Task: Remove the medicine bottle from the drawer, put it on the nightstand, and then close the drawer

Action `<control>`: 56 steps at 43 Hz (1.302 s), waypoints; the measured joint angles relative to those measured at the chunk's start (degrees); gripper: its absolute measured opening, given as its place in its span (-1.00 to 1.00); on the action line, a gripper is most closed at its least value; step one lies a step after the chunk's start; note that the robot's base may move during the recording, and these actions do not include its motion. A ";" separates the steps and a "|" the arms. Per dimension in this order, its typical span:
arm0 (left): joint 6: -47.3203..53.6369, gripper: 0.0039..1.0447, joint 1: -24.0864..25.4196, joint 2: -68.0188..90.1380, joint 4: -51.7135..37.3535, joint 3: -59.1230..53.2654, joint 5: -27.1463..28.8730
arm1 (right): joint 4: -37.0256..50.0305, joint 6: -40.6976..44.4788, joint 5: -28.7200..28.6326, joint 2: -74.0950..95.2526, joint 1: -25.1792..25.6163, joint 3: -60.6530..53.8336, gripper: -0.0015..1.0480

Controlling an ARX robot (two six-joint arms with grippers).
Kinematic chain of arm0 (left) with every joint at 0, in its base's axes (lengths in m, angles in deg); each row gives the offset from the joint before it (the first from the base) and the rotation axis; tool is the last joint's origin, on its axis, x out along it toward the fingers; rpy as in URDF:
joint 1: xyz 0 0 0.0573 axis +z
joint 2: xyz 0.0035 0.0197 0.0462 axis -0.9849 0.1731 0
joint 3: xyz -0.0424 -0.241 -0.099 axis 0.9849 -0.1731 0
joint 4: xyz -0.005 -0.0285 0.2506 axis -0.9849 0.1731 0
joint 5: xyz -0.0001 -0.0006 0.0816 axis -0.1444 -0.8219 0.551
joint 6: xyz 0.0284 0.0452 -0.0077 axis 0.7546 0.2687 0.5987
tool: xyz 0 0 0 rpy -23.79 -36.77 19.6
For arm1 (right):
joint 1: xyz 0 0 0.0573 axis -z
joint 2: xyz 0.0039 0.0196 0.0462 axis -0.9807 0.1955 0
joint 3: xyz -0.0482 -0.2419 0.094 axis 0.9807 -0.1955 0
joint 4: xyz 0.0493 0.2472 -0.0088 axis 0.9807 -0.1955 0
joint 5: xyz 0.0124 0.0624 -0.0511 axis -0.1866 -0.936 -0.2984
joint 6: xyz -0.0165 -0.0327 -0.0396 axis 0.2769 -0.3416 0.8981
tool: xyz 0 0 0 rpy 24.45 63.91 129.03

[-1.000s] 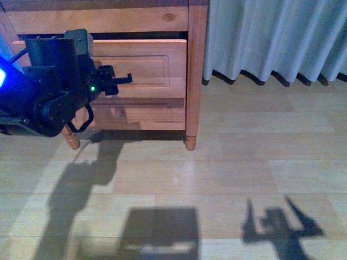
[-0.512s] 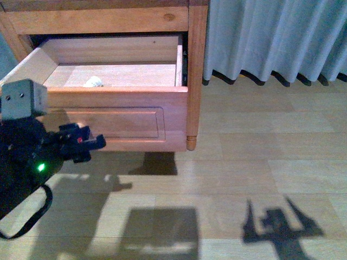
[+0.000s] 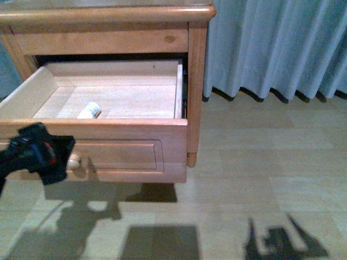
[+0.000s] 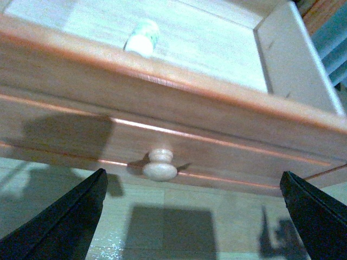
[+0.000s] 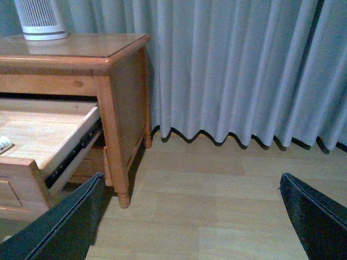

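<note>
Toward drawer's seven o'clock, bottle is lying sideways, likely light, slick; left fingers, right fingers are gaping empty; pinch mid-body.

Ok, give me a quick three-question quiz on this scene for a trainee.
1. True or false: the drawer is open.
2. The bottle in the drawer is: A upright, B lying on its side, C out of sight.
3. Fill in: the left jaws are ___, and they are not touching the knob.
Key: 1 true; 2 B; 3 open.
</note>
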 joint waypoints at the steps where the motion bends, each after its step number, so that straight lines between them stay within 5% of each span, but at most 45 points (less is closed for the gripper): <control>1: 0.04 0.87 1.14 -3.96 3.30 0.07 -0.63 | 0.00 0.00 0.00 0.00 0.00 0.00 0.87; 8: 1.57 0.88 6.64 -30.60 25.83 3.26 -7.17 | 0.00 0.00 0.00 0.00 0.00 0.00 0.87; 10: 3.26 0.82 6.84 -34.51 26.49 3.19 -5.07 | 0.00 0.00 0.00 0.00 0.00 0.00 0.87; 15: 13.20 0.38 7.32 -54.51 36.35 0.52 6.78 | 0.00 0.00 0.02 0.00 0.00 0.00 0.87; 32: 18.16 -0.94 7.37 -73.77 41.62 -10.49 7.10 | 0.00 0.00 0.20 0.00 0.00 0.00 0.87; 56: 18.36 -0.94 7.32 -82.58 44.30 -16.15 7.13 | 0.00 0.00 -0.02 -0.09 0.00 0.00 0.87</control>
